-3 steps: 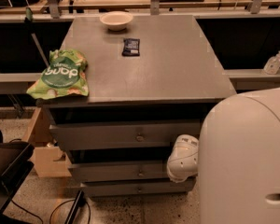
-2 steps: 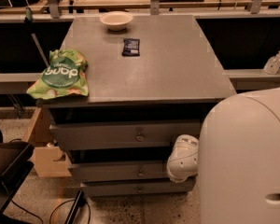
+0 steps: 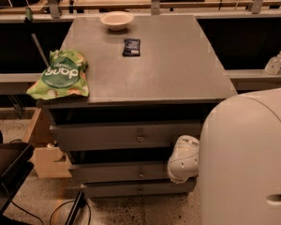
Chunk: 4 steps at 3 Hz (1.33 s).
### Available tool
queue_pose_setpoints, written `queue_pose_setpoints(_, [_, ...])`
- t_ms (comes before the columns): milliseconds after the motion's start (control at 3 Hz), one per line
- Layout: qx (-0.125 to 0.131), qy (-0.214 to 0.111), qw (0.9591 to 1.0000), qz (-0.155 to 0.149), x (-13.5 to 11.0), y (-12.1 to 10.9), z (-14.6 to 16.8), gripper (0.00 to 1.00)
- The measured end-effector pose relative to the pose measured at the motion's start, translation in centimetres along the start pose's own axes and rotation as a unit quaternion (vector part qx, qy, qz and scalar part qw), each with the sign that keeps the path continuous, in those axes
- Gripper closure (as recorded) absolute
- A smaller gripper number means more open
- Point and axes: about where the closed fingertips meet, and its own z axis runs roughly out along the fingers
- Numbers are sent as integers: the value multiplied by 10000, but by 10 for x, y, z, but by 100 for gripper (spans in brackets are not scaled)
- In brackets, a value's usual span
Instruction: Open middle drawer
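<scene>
The hand [image 3: 182, 161] hangs against the middle drawer's [image 3: 117, 171] right end.

A bowl [image 3: 116, 20], a dark packet [image 3: 131, 47] and a green bag [image 3: 61, 75] are carried by the grey cabinet top [image 3: 173, 74]. The gripper [image 3: 183, 158] is seen below its front edge.

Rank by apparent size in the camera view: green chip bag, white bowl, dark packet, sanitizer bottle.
1. The green chip bag is largest.
2. The white bowl comes next, though it sits farther back.
3. The dark packet and sanitizer bottle look alike, so they stay unranked.

The gripper is at the right end of the middle drawer.
</scene>
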Motion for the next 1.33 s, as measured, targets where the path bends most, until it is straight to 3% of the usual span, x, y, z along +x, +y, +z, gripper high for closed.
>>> queue_pose_setpoints(667, [-1, 0, 10000, 0, 0, 0, 0, 4])
queue_pose_setpoints(1333, [-5, 1, 10000, -1, 0, 0, 0, 0])
